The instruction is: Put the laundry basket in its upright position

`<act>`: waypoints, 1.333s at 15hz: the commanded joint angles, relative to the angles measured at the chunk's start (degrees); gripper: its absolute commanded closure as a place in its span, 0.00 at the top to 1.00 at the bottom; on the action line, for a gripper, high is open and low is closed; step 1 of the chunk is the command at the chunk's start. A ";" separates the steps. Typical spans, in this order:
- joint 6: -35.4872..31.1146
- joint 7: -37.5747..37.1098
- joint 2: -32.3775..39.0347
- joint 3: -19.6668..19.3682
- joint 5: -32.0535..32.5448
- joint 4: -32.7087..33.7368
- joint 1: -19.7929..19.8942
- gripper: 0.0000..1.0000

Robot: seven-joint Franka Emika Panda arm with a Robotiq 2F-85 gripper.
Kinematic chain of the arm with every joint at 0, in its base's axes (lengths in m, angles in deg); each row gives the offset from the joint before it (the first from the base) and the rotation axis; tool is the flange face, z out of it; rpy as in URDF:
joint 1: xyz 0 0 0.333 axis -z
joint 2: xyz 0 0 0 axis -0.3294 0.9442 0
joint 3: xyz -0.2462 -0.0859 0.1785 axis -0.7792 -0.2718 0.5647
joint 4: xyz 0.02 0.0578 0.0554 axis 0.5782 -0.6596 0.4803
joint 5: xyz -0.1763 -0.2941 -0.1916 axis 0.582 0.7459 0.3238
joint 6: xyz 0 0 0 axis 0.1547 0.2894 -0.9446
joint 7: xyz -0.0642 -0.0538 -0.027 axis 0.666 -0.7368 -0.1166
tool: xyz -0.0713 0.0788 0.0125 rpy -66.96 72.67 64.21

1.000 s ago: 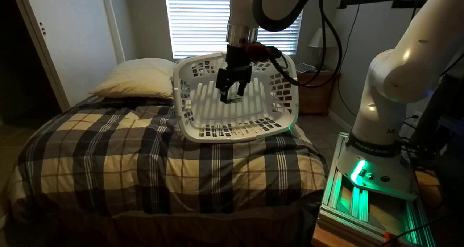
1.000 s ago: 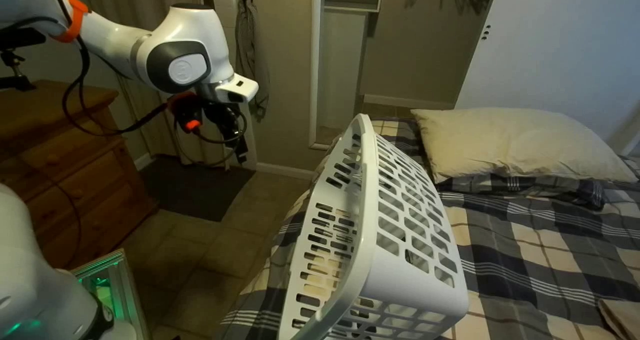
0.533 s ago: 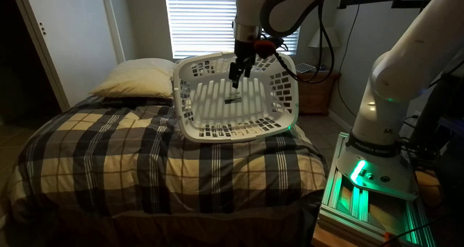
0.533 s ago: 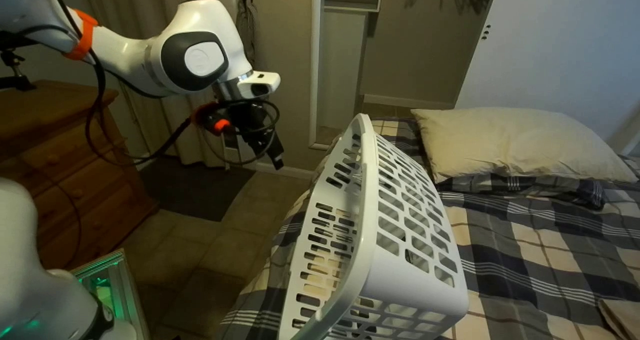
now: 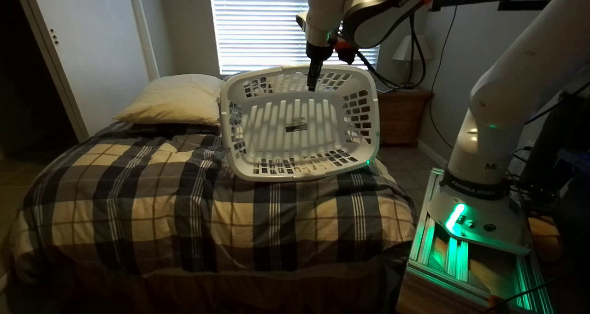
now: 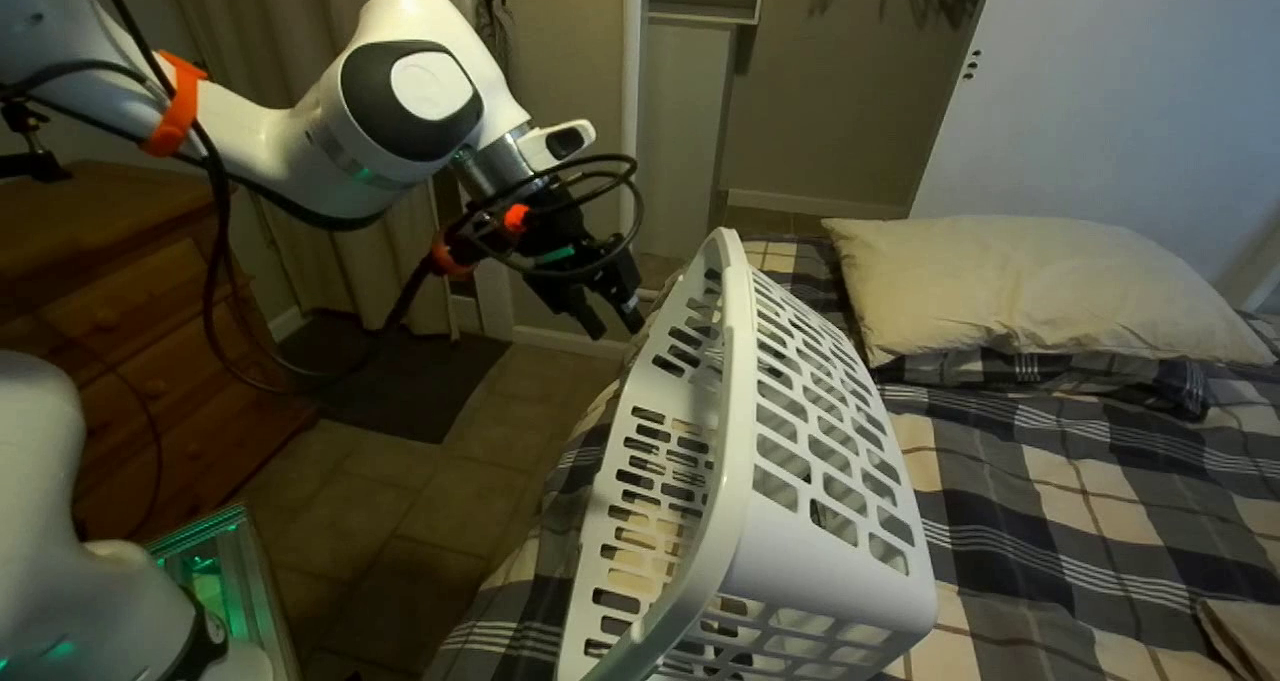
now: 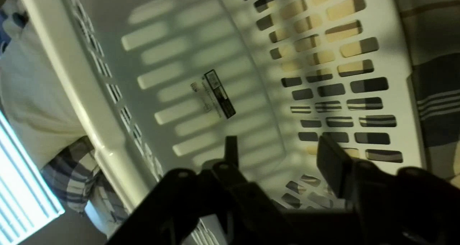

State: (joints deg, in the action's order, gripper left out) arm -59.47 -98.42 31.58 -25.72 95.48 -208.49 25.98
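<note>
The white laundry basket (image 5: 299,143) lies on its side on the bed, its opening facing the arm's side and its slotted bottom standing nearly vertical. It also shows in an exterior view (image 6: 830,571) and fills much of the wrist view (image 7: 248,83). My gripper (image 5: 312,87) is tilted, in front of the upper part of the basket's opening. In an exterior view, the gripper (image 6: 615,329) is just beside the far part of the rim, fingers apart. In the wrist view, the open gripper (image 7: 276,155) has nothing between its fingers. I see no contact with the basket.
The plaid bed (image 5: 184,203) carries the basket. A cream pillow (image 5: 175,99) lies at the bed's head. A wooden nightstand (image 5: 401,115) with a lamp (image 5: 411,49) stands behind. A wooden dresser (image 6: 170,361) and bare floor (image 6: 450,481) are beside the bed.
My gripper has moved closer to the basket and has tilted and turned so its fingers point towards the basket's opening. The basket has not moved.
</note>
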 commanded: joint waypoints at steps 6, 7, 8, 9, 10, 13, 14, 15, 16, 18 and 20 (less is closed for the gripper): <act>-20.53 -11.40 5.27 -4.08 31.59 4.26 7.88 0.00; -22.20 -14.87 6.72 -4.25 33.23 4.89 9.06 0.00; -23.34 -18.02 7.68 -4.12 34.88 5.34 10.03 0.00; -24.09 -21.01 8.72 -4.00 35.82 5.75 10.70 0.00; -25.30 -23.37 9.92 -3.95 37.02 6.39 11.20 0.00; -27.74 -29.19 12.59 -4.02 42.48 8.76 12.28 0.00; -28.37 -31.05 13.18 -4.19 44.61 9.61 12.53 0.00; -28.79 -33.12 13.53 -4.32 47.37 10.57 12.88 0.00; -28.88 -35.44 13.58 -4.33 50.32 11.35 13.14 0.00; -28.27 -40.05 13.59 -4.54 55.73 12.33 13.46 0.00; -28.09 -45.33 13.91 -5.37 59.60 12.41 13.93 0.00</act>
State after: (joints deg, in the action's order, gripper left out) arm -86.50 -136.18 44.39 -30.27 148.33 -197.57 38.79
